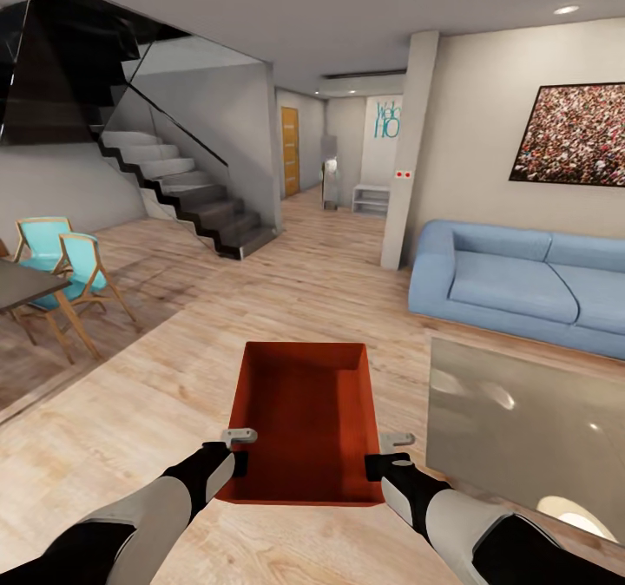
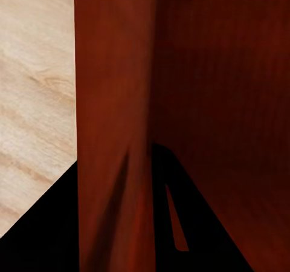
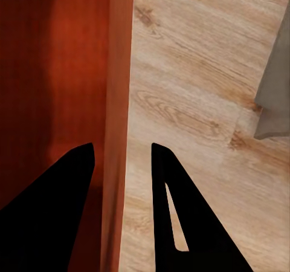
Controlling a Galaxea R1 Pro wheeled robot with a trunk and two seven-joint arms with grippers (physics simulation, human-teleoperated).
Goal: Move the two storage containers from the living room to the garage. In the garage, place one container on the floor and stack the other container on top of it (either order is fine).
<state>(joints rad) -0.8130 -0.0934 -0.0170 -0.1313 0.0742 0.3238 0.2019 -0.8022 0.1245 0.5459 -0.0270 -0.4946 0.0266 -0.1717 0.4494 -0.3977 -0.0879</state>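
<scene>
I hold one red-orange open-top storage container [image 1: 304, 420] between both arms, level above the living room's light wood-plank floor [image 1: 174, 377]. My left gripper [image 1: 233, 456] is shut on its left side wall near the near end. My right gripper [image 1: 388, 459] is open astride the right side wall. In the left wrist view the red wall [image 2: 115, 103] runs between the dark fingers [image 2: 36, 248] of the left gripper [image 2: 115, 223]. The right wrist view shows the right gripper [image 3: 118, 211] astride the wall [image 3: 118, 72], with one finger [image 3: 48, 211] inside the bin. The garage is out of view.
A light blue sofa [image 1: 521, 281] and a glass coffee table [image 1: 521, 429] stand to the right. A dark table [image 1: 22, 283] with turquoise chairs [image 1: 74, 264] is at left. Ahead are a staircase [image 1: 191, 194], a white pillar [image 1: 408, 151] and a hallway with a wood door [image 1: 289, 151].
</scene>
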